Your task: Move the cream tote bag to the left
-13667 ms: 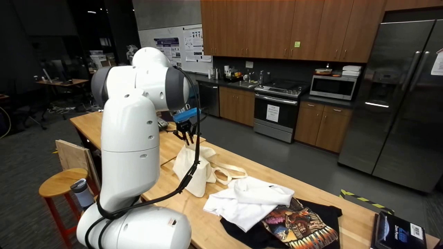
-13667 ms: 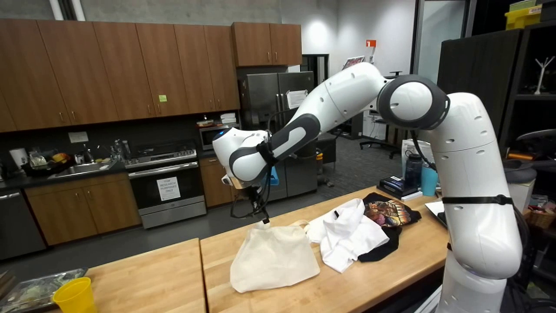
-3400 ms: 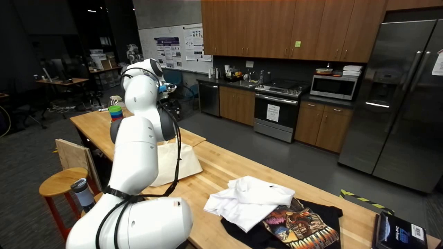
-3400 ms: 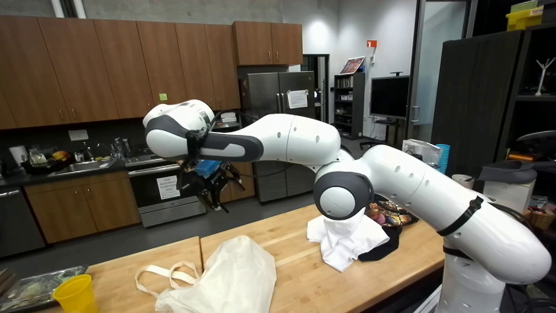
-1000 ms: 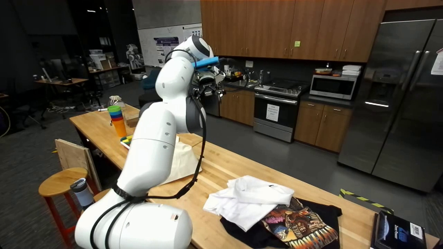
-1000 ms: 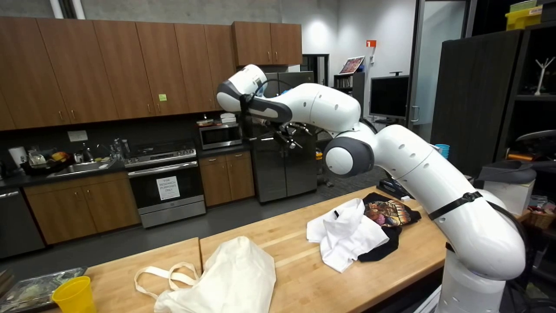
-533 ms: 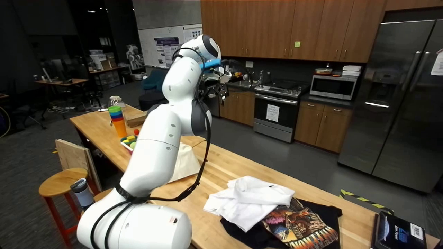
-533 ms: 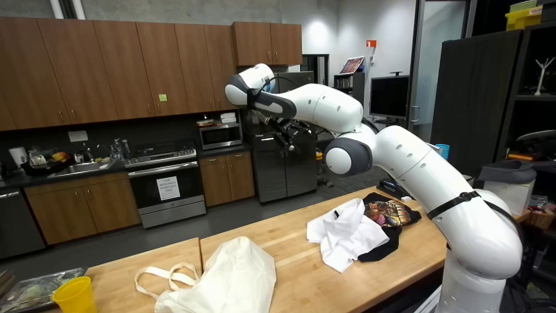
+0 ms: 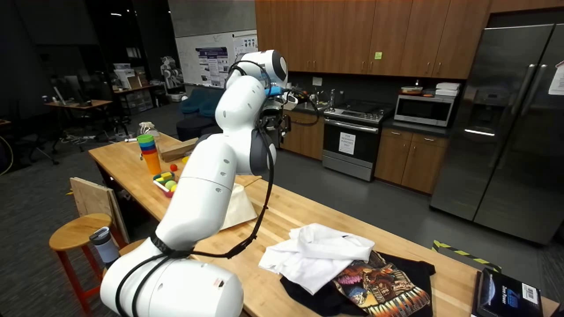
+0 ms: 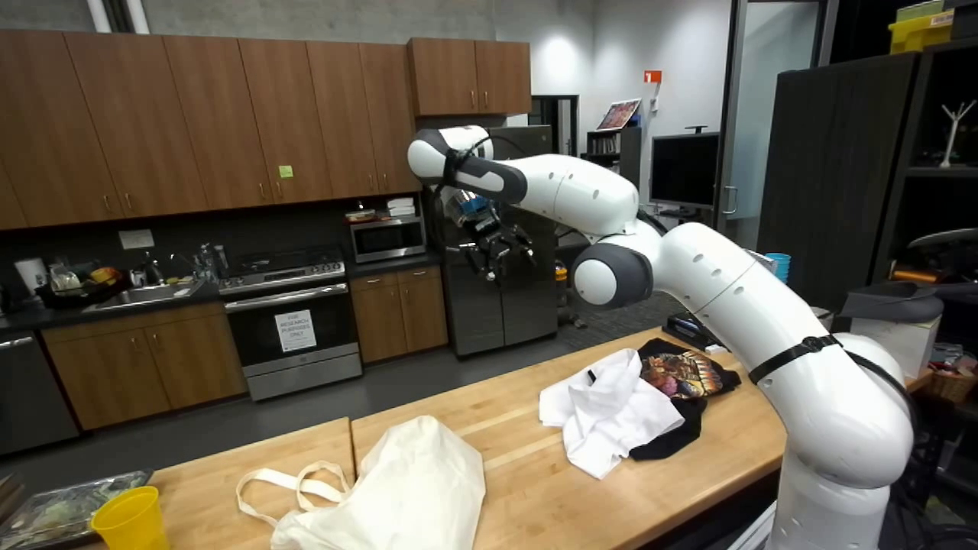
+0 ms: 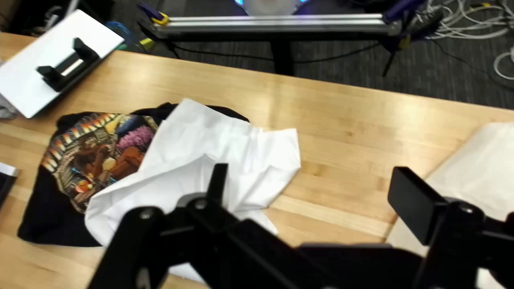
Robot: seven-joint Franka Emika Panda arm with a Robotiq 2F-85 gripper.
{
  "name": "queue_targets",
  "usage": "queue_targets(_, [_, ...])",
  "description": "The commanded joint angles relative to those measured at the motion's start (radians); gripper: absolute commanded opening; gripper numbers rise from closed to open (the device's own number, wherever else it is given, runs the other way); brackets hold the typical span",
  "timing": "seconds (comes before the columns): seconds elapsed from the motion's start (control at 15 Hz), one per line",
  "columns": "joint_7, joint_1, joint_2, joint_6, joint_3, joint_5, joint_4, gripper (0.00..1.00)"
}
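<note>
Overhead, the gripper [image 11: 311, 188] holds nothing, its jaws spread wide; the cream tote bag [image 10: 412, 489] lies across the seam [image 10: 353, 451] of the wooden table [image 10: 535, 508], apart from the white cloth [image 10: 607, 409].

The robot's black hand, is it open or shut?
Open: in the wrist view, the black hand has its fingers wide apart, pale wooden tabletop showing between.

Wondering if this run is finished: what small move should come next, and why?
Probably ease the open black two-fingered tool slightly higher and stop: it hangs empty, clear of the wooden table, while the cream fabric tote bag lies left of and apart from the crumpled white cloth in both exterior views, so the task looks done.
</note>
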Motion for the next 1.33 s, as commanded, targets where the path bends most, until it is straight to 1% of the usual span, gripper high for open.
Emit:
queue_targets(0.0, [0.207, -0.067, 0.013, 0.123, 0.056, 0.184, 0.005, 1.00])
queue_targets(0.13, [0.275, -0.091, 0.023, 0.230, 0.068, 0.244, 0.005, 1.00])
queue_targets(0.27, [0.307, -0.095, 0.039, 0.358, 0.067, 0.255, 0.007, 1.00])
queue_targets(0.4, [0.271, -0.078, 0.054, 0.492, 0.039, 0.197, 0.013, 1.00])
queue_targets(0.6, [0.229, -0.059, 0.083, 0.662, 0.001, 0.104, 0.014, 1.00])
queue_targets(0.8, [0.268, -0.054, 0.116, 0.839, -0.026, 0.045, 0.015, 1.00])
queue_targets(0.87, [0.310, -0.055, 0.126, 0.887, -0.032, 0.040, 0.017, 1.00])
queue_targets(1.0, [0.409, -0.052, 0.137, 0.952, -0.044, 0.036, 0.012, 1.00])
queue_targets(1.07, [0.335, -0.058, 0.125, 0.916, -0.026, 0.046, -0.007, 1.00])
queue_targets(1.27, [0.384, -0.058, 0.134, 0.950, -0.031, 0.045, -0.008, 1.00])
